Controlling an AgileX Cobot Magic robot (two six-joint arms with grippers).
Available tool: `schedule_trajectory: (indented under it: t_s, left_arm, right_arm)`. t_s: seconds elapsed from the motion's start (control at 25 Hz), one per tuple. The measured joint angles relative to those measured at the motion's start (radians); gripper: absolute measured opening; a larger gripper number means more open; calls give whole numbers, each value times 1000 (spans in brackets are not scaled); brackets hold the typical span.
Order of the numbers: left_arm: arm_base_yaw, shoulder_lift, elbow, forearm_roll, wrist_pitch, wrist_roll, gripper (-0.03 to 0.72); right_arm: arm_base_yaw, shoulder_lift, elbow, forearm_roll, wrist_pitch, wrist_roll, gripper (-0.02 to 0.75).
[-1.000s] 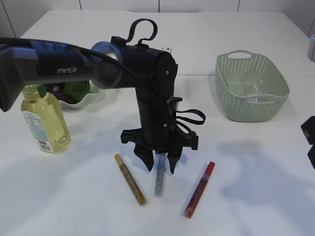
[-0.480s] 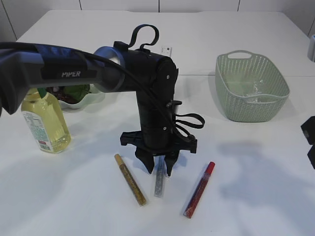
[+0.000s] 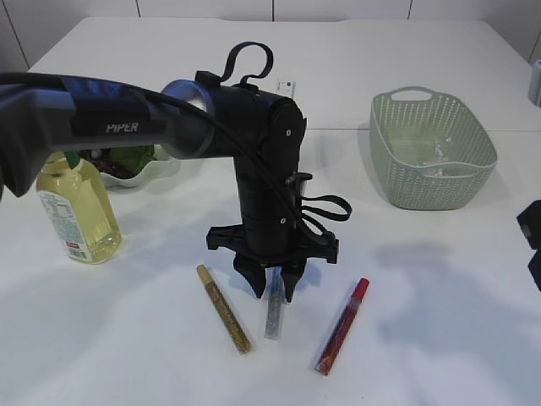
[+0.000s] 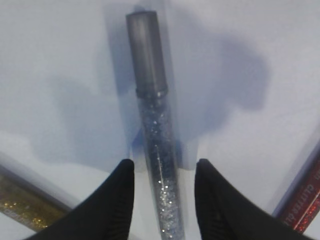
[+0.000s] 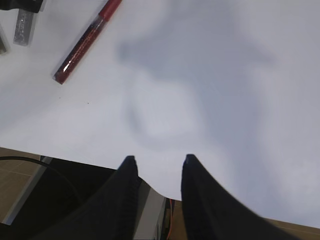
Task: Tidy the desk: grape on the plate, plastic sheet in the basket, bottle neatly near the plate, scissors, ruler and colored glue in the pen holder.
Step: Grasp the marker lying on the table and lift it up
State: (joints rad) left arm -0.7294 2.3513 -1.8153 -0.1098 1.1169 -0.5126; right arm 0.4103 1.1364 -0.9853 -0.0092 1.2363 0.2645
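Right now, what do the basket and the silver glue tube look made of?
Basket: probably moulded plastic, matte pale green, with a woven-look perforated wall and a handle cut-out.
Silver glue tube: clear, glossy plastic by the look, glitter showing through; its grey cap looks opaque, satin plastic.

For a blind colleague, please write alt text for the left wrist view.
Two black fingers of the left gripper straddle a silver glitter glue tube lying on the white table, gaps visible on both sides. Gold tube at lower left, red tube at lower right.
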Motion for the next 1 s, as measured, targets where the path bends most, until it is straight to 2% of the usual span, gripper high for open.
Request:
schedule_trajectory:
  t_s: [0.84,1.0]
  left_arm:
    - [0,18,-3,0,-14,0,265]
    - [0,20,-5,0,-14,6,220]
  right_arm:
    - [0,0,0,0,0,-2,253]
    - [0,0,0,0,0,-2,253]
